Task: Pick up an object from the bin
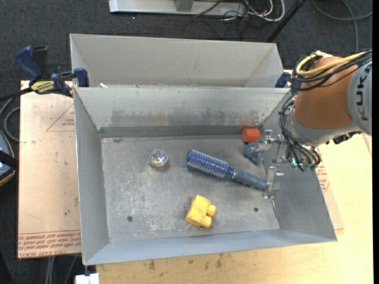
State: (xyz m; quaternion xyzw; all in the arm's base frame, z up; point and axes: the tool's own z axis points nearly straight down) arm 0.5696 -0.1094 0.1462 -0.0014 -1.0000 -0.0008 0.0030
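hand [269, 165] low at the bin's [177, 108] right side, fingers apart, nothing between them. blue hairbrush [216, 168] lies mid-bin, its handle end just beside the lower finger; can't tell if they touch.

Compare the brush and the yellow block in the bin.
The brush is blue, long and thin; the block is yellow, short and chunky. The brush lies slantwise mid-bin, handle toward the right; the block sits nearer the front wall. Both lie on the bin floor, apart from each other.
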